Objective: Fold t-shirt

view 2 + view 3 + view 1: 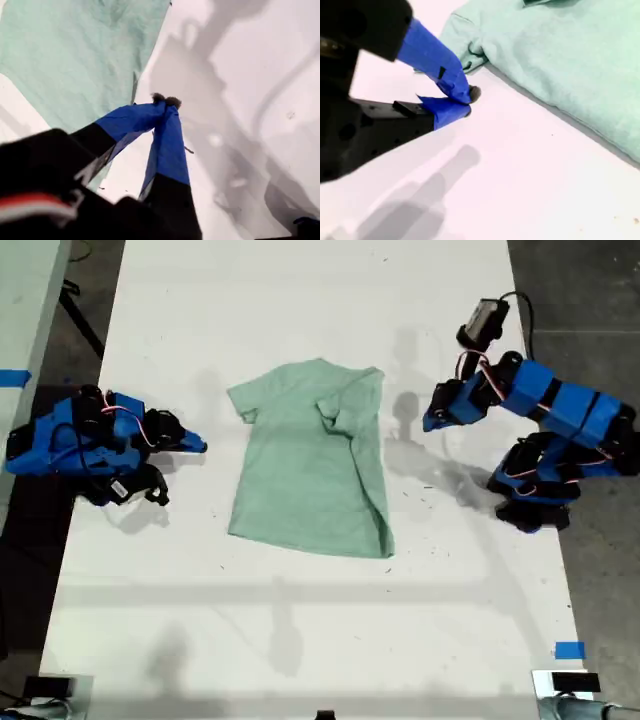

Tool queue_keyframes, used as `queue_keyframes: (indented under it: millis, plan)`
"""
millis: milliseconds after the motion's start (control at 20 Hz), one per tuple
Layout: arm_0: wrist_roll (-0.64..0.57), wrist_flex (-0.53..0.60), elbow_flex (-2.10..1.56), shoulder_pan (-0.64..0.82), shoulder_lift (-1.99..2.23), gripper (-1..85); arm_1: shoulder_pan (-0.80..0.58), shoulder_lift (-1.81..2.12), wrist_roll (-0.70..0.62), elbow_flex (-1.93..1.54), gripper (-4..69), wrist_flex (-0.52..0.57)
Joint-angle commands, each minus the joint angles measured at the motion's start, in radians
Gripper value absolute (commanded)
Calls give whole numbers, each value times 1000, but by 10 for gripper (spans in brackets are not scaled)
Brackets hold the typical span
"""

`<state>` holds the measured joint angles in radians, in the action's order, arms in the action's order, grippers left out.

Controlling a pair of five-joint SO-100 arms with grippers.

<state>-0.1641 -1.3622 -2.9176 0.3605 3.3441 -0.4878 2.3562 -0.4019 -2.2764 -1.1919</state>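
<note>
The t-shirt (305, 465) lies flat near the middle of the white table (300, 640), its round neck toward the far edge. The side at the exterior view's right is folded over onto the body, so that sleeve rests on the chest; the other sleeve (243, 400) is spread out at the exterior view's left. No print, label or writing can be read on the cloth. My first gripper (165, 101) hovers above bare table just beside the shirt's folded edge, at the exterior view's right, its blue jaws pressed together on nothing. My second gripper (468, 102) sits low at the exterior view's left, near the spread sleeve but clear of it, jaws together and empty. A blue tape (569, 650) marks the table's near right corner in the exterior view.
</note>
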Motion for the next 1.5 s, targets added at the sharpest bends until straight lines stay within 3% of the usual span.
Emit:
queue_keyframes:
  millis: [0, 300, 650, 900, 1100, 1450]
  plan:
    - [-40, 8, 221, 78, -207, 0, 58, 75, 52, -58, -7, 77]
    - [-236, 112, 638, 245, -815, 0, 109, 216, 121, -164, -7, 101]
    - [-344, 126, 948, 430, -1301, 0, 133, 446, 178, -276, -6, 48]
    - [-407, 120, 1037, 448, -1425, 266, 129, 485, 179, -293, -6, 26]
    - [-426, 107, 1095, 482, -1555, 287, 120, 505, 172, -299, -6, 21]
    - [-382, 224, 1091, 503, -1772, 284, 126, 540, 178, -321, -6, 20]
